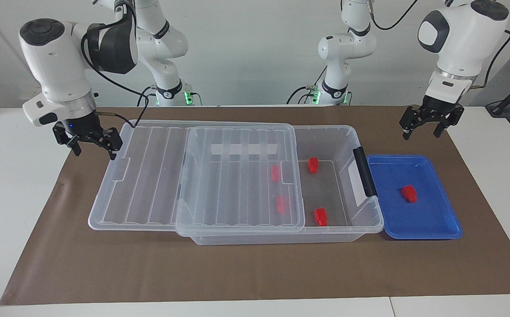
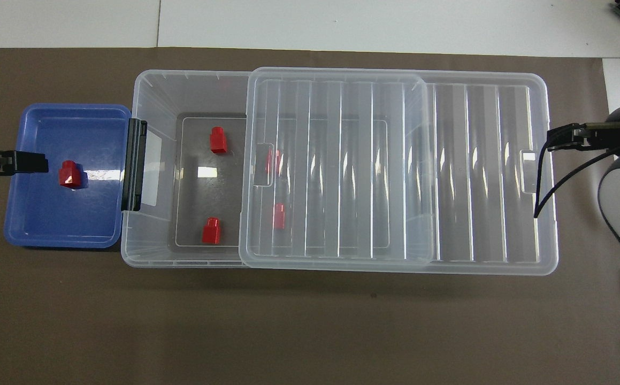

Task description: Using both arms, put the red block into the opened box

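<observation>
so the one red block (image 1: 409, 193) left to move is sitting in the blue tray (image 1: 439, 229), which butts up against the latch end of the box (image 1: 365, 226), toward the left arm's end of the worktop. four more red blocks are already inside the box, two in the uncovered part and two showing through the lid (image 1: 237, 176), which is slid partway off toward the right arm's end.

left tool (image 1: 428, 123) is up in the air over the tray's outer edge, the one away from the box, released, nothing in it. right tool (image 1: 91, 141) is also released and empty, hanging just off the lid's overhanging end, not touching it as far as i can tell.

handling-wise i'd guess the block is light, hard plastic, probably a bit slick, so it could skate on the glossy tray if nudged. it's got a stepped shape, so i'd pinch it across the wider body, straight down from above, not the narrow nub. the tray walls are low, shouldn't get in the way much.
</observation>
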Controlling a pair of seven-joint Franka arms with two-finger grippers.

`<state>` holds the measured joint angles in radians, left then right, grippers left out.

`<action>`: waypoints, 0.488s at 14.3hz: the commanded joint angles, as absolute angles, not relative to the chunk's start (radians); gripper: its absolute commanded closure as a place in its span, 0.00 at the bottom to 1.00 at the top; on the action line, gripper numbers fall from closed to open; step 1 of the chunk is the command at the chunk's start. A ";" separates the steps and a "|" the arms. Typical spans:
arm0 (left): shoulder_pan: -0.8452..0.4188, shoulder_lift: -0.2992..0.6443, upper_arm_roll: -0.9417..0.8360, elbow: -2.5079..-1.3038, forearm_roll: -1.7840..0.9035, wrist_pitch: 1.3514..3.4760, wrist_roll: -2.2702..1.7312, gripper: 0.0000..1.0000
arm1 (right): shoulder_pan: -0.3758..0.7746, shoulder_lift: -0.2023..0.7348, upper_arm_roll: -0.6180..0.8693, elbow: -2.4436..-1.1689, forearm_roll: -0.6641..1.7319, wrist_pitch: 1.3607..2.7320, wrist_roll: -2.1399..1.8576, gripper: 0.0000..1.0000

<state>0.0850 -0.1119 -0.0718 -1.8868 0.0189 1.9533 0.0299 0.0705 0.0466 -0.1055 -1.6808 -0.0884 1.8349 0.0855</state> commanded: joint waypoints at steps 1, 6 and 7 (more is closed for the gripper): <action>0.095 -0.155 -0.075 -1.947 0.015 1.991 0.064 0.00 | 0.048 0.006 -0.110 -1.683 0.015 1.777 0.083 0.00; 0.228 -0.089 -0.075 -2.038 0.015 2.196 0.183 0.00 | 0.037 0.006 -0.112 -1.582 0.017 1.562 0.084 0.00; 0.233 -0.066 -0.074 -2.063 0.015 2.248 0.178 0.00 | 0.043 0.005 -0.112 -1.582 0.015 1.557 0.089 0.00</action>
